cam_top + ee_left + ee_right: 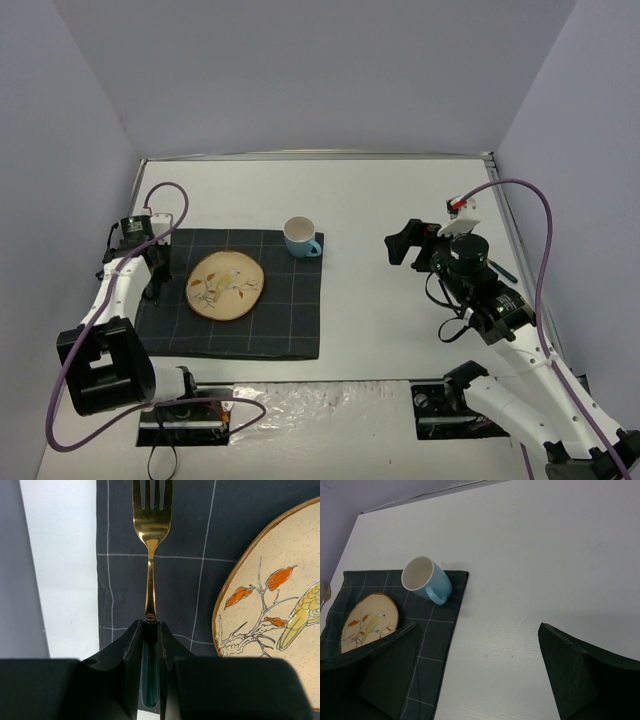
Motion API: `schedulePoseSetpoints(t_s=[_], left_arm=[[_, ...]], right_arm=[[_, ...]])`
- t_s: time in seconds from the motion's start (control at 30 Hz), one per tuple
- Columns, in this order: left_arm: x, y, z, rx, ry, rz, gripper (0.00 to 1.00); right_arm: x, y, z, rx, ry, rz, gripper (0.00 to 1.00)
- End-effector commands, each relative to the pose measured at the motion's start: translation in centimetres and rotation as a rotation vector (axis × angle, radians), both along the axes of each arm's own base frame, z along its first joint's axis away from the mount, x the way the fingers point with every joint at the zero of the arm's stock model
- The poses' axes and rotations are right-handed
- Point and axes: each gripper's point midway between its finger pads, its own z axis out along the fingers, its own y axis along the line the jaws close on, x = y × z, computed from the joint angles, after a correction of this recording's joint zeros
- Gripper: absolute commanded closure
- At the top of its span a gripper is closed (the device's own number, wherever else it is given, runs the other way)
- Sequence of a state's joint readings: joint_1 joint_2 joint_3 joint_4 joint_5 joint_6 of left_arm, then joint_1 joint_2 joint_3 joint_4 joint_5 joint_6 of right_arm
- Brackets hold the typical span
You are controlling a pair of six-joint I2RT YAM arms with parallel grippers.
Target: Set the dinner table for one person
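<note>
Two claws, two different states. Your left claw (150,625) is pinched nearly closed on the handle of a gold fork (150,580), with the tines pointing straight away from the fingers. The fork is over the left strip of the dark checked placemat (290,320), between the mat's left edge and the rim of the bird-painted plate (226,285). Room is narrow on both sides there, and the fork is apart from the plate. Whether the fork touches the cloth cannot be told. Your right claw (400,245) is spread wide and holds nothing, poised above bare white on the right half.

The surface (380,195) is the large white top that carries everything. Thin metal strips bound its far and right edges, with grey walls beyond. The placemat lies on its left half, with a band of white showing between the mat's left edge and the surface's left border. The plate sits left of centre on the mat. A blue mug (300,238) stands upright at the mat's far right corner, handle turned to the right. A broad stretch of bare white lies between the mat's right edge and your right claw.
</note>
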State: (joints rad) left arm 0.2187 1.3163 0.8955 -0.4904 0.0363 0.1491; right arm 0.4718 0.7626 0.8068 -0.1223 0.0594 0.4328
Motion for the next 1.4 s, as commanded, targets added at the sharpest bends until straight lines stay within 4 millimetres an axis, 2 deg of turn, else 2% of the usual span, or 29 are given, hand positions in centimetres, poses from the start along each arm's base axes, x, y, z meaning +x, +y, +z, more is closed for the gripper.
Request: schedulePoseSetpoints(t_s=[0.0, 0.2, 0.5, 0.8, 1.2, 1.37], left_arm=[[1.0, -0.2, 0.1, -0.006, -0.064, -0.087, 1.00], [1.2, -0.1, -0.4, -0.031, -0.047, -0.125, 1.00], [0.4, 0.6, -3.3, -0.081, 0.108, -0.066, 1.00], [-0.7, 3.1, -2.7, -0.065, 0.079, 0.030, 1.00], [-0.9, 3.3, -4.5, -0.078, 0.169, 0.030, 1.00], [-1.2, 4.0, -5.1, -0.051, 0.213, 0.048, 0.91]], right_arm=[[0.2, 0.3, 1.7, 0.011, -0.084, 0.007, 0.00], [0.1, 0.1, 1.4, -0.007, -0.087, 0.001, 0.00], [0.1, 0.0, 1.5, -0.017, -0.089, 0.001, 0.00], [0.2, 0.0, 1.1, -0.033, -0.082, 0.002, 0.00], [0.2, 0.0, 0.9, -0.044, -0.080, 0.000, 0.00], [0.3, 0.0, 1.0, -0.044, -0.081, 0.000, 0.00]])
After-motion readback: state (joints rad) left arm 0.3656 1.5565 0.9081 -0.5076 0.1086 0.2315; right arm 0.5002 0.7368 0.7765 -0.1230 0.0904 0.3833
